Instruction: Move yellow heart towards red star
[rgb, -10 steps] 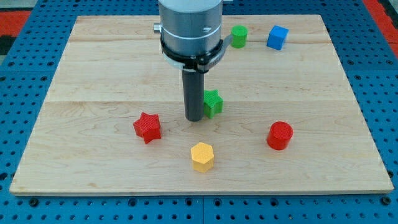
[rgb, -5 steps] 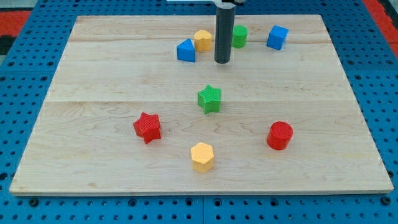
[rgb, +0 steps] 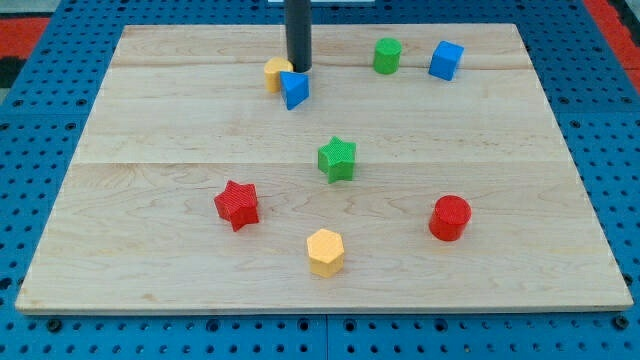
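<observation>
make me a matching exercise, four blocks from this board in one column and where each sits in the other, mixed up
Blocks:
1. blue cube
2. red star
3. red cylinder
4. yellow heart

Places:
A. view's left, below mid-height
B. view's top right
C. beside my tip, on its left
D. view's right, lower half

Pairs: 1-B, 2-A, 3-D, 4-C

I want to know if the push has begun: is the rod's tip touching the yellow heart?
Cannot tell if they touch. In the camera view my tip overlaps the yellow heart, which has shifted left, and the blue block, hiding any gap.
</observation>
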